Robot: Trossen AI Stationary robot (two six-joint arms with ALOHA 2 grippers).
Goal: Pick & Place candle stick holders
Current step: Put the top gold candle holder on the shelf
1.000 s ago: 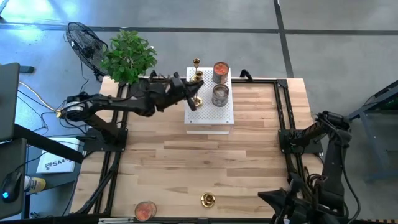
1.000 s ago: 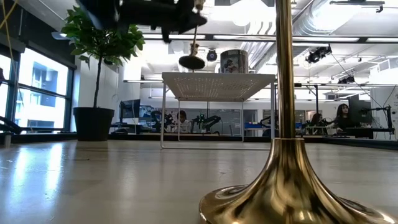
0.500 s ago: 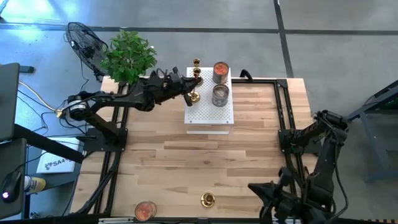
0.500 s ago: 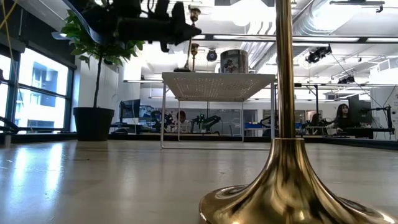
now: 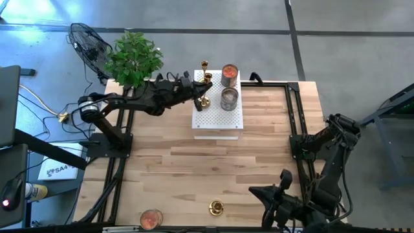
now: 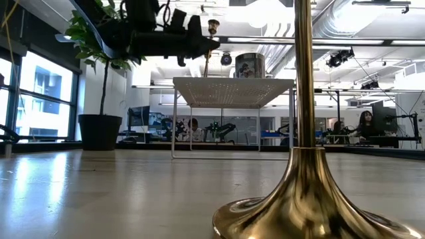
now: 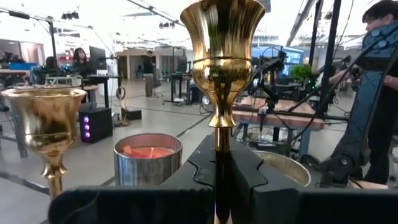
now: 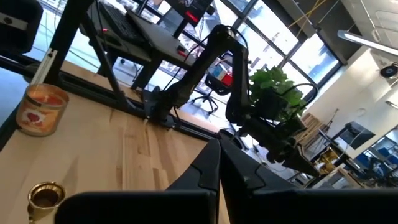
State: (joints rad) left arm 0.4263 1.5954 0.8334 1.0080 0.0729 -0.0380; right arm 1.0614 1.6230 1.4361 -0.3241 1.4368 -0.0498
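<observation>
Gleaming gold-brass candle stick holder (image 7: 221, 68), slim-stemmed and cup-topped, upright, pinched at the stem by left end effector (image 7: 217, 180).

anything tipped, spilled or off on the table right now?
Nothing tipped or spilled. One candlestick holder is upright in the shut left gripper at the white perforated block; another stands beside it, a third at the near edge. Right gripper is shut, holding nothing.
</observation>
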